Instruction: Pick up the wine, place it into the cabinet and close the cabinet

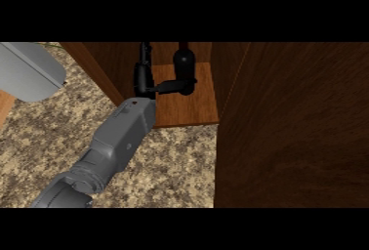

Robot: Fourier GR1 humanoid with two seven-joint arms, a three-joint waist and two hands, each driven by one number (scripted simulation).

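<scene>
The wine bottle (184,59), dark and nearly black, stands upright on the cabinet's wooden shelf (193,106), toward its back. My left hand (143,80) is inside the cabinet just left of the bottle. Its fingers (145,54) point straight toward the back, apart from the bottle, and its thumb (172,87) stretches right and touches the bottle's lower part. The hand is open and not wrapped round the bottle. The grey left forearm (119,139) runs in from the lower left. My right hand shows nowhere.
The open cabinet door (292,127), a large dark wood panel, fills the right side. The cabinet's left wall (97,68) slants beside my hand. The speckled counter (169,163) lies below. A light grey rounded object (29,71) sits at the upper left.
</scene>
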